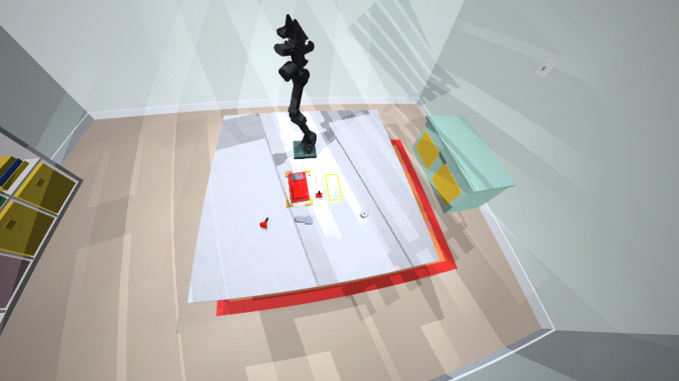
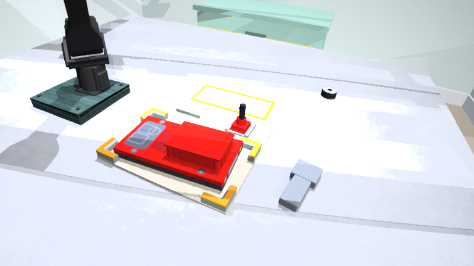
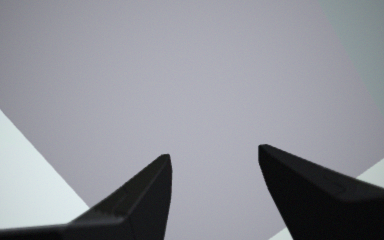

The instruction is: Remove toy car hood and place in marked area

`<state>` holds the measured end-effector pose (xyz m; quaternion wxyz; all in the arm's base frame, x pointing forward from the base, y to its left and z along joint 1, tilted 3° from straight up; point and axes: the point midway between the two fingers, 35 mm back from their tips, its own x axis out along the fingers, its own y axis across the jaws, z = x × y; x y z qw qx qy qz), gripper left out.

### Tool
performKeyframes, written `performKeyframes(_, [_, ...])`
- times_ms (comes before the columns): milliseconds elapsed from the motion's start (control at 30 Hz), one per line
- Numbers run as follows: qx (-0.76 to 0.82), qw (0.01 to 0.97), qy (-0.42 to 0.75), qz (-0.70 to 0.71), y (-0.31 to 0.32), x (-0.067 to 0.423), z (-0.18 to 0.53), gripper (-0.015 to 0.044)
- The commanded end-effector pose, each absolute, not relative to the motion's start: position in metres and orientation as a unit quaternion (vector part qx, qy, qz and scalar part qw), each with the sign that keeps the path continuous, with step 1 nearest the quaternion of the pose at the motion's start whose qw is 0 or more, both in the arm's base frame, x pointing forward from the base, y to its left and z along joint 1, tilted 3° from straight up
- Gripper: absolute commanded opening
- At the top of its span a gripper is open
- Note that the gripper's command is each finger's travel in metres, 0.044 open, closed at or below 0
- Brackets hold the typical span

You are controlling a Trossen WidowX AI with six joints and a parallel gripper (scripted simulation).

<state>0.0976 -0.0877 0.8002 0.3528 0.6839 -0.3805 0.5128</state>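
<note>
Nearest to the front of the white table (image 2: 366, 186) lie two small grey blocks (image 2: 300, 183), touching each other. Off to the other side in the top view stands a little red peg (image 1: 263, 224), all by itself.

Next comes the red toy car (image 2: 181, 151). It sits on a pale card (image 2: 241, 175) with yellow and orange corner pieces (image 2: 219, 197) around it. The hood (image 2: 145, 136) is on the car, at the end that points away from the arm's base (the other end has a see-through patch with shapes drawn on it).

Just beside the car is a red knob with a black stick (image 2: 241, 120) on a small white tile. Behind that is the marked area, a yellow box outline (image 2: 209, 87) on the table, with nothing inside it. A small black and white ring (image 2: 328, 92) lies well apart, to the side.

Farther back, the black arm (image 1: 296, 102) stands on a dark green plate (image 2: 45, 103). It reaches high up, far above the car. The gripper (image 3: 215, 155) is about half open and holds nothing, with only wall showing between its fingers

Past the table is a pale green cabinet (image 2: 265, 11)
</note>
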Motion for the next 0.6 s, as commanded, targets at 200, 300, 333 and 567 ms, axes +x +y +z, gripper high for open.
performKeyframes(200, [0.601,0.401,-0.414,0.553,-0.05,0.041,0.807,0.0403])
performKeyframes(300, [0.553,0.43,-0.427,0.572,-0.023,0.015,0.808,0.044])
performKeyframes(333, [0.538,0.439,-0.431,0.577,-0.014,0.008,0.807,0.044])
performKeyframes(567, [0.423,0.507,-0.445,0.605,0.055,-0.028,0.795,0.044])
